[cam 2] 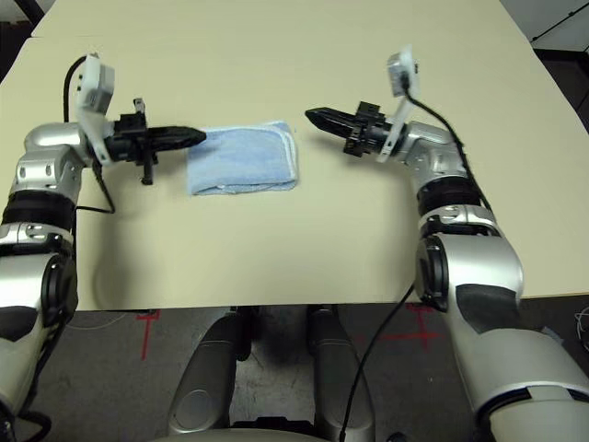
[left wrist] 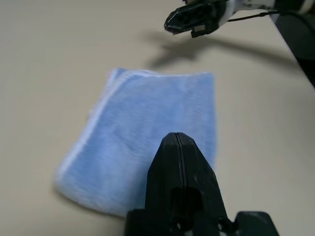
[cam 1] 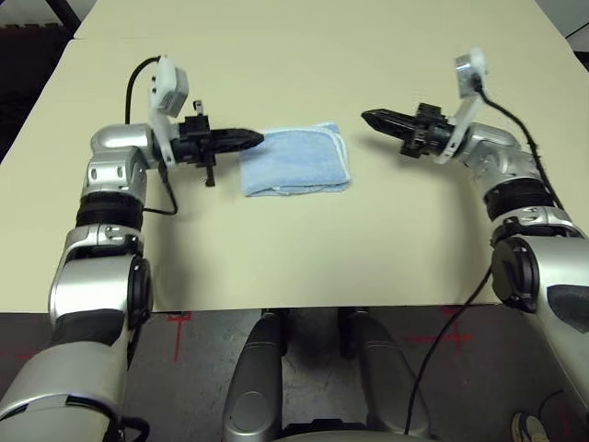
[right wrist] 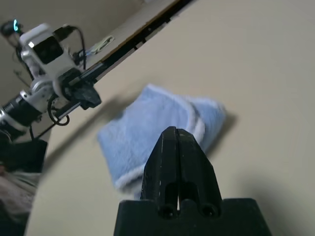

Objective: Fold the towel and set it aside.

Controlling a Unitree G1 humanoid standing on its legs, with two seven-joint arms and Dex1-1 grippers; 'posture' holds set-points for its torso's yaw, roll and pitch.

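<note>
One towel (cam 1: 296, 159) lies folded on the surface (cam 1: 304, 249), a little left of the middle and between the two hands. It is a compact, roughly rectangular bundle of light blue terry cloth, soft and fuzzy in the pile, with white stitched edging showing along its right end, where the layers curve over one another. The left hand (cam 1: 250, 138) hovers at the towel's far left corner, its tip over the cloth's edge, pointing right and nearly level; its two black fingers are pressed together with nothing between them. Whether the tip touches the cloth cannot be told. The right hand (cam 1: 372, 118) hangs clear of the towel on its far right side, pointing left toward it, with bare surface in the gap; its fingers are likewise closed together and carry nothing. Both hands are black, tapering to wedge-shaped tips, mounted on silver forearms with white camera housings above the wrists and black cables trailing off them. The surface is smooth, matte and pale beige, and nothing lies between either hand and the towel. Beyond the near edge is grey floor (cam 1: 198, 345) with red tape marks.
</note>
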